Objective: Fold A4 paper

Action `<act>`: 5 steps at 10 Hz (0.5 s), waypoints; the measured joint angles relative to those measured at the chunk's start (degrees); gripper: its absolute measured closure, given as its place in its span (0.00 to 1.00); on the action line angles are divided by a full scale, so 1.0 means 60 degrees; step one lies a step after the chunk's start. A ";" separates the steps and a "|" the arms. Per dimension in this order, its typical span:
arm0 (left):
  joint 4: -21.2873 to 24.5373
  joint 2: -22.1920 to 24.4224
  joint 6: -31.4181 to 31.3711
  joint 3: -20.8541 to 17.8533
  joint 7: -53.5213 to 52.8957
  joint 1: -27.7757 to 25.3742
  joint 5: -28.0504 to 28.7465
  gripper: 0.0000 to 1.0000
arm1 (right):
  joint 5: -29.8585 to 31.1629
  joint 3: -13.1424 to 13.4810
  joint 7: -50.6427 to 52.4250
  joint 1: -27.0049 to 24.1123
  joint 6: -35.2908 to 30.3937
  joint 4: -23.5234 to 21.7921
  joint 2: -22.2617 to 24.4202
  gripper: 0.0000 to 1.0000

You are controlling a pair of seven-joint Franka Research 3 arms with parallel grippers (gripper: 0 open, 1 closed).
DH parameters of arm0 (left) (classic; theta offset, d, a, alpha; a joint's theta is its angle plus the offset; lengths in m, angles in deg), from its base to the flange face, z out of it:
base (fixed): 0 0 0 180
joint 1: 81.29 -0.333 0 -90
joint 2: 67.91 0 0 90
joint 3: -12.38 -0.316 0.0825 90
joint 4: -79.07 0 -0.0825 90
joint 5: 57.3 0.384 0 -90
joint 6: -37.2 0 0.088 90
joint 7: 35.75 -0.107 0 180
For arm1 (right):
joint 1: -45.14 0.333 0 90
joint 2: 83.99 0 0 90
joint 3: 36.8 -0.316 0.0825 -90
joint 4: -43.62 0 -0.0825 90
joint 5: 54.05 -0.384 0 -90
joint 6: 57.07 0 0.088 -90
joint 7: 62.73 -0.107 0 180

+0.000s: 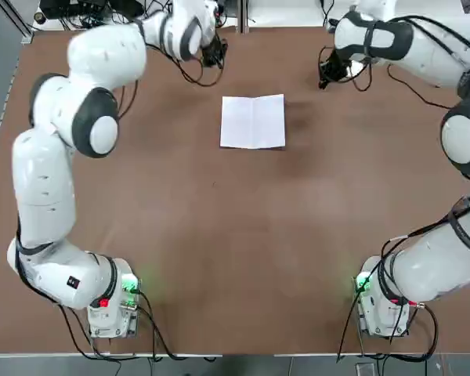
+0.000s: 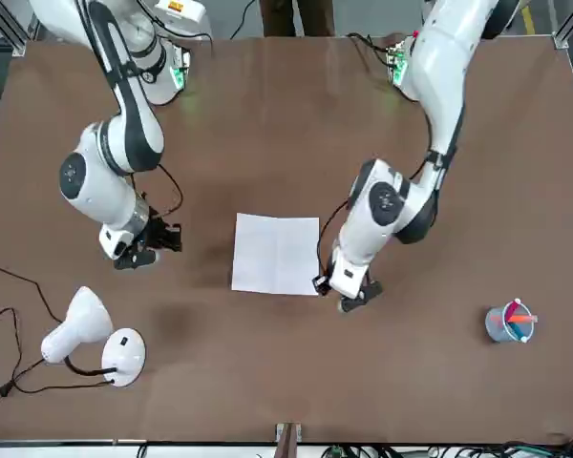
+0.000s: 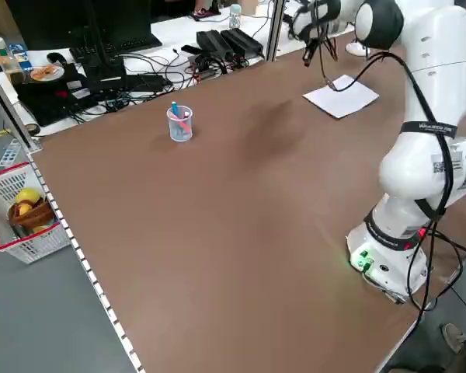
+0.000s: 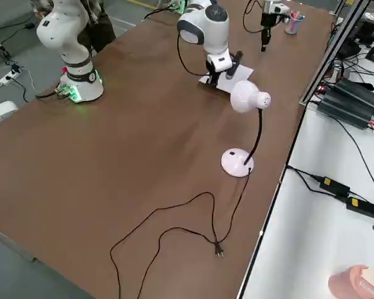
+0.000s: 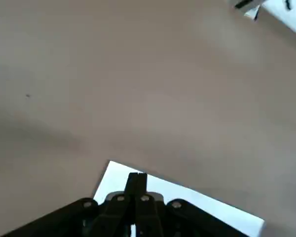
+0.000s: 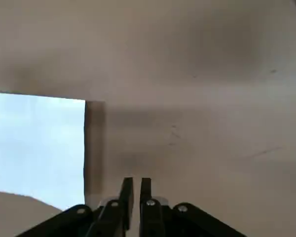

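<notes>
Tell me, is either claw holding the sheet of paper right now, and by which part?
Neither. The A4 paper lies flat on the table. The left claw is shut and empty above its edge; the right claw is beside it, holding nothing.

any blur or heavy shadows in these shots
Top view: the left arm looks sharp, and a soft shadow lies beside the paper. Right wrist view: a dark shadow band runs along the paper's edge. Left wrist view: the table looks soft throughout.

Even overhead light, soft shadows beside A4 paper, arms reasonably sharp, wrist views soft, no glare
</notes>
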 joint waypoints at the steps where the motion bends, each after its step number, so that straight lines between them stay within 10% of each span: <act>1: -0.0017 -0.0253 -0.0106 -0.0005 0.0428 0.0178 0.0446 0.99 | -0.0590 -0.0038 0.0001 0.0205 0.0268 -0.0068 -0.0330 0.90; 5: 0.0016 -0.0769 -0.0030 -0.0116 0.0651 0.0439 0.1023 0.99 | -0.1453 -0.0392 -0.0020 0.0664 0.0773 -0.0241 -0.1316 0.97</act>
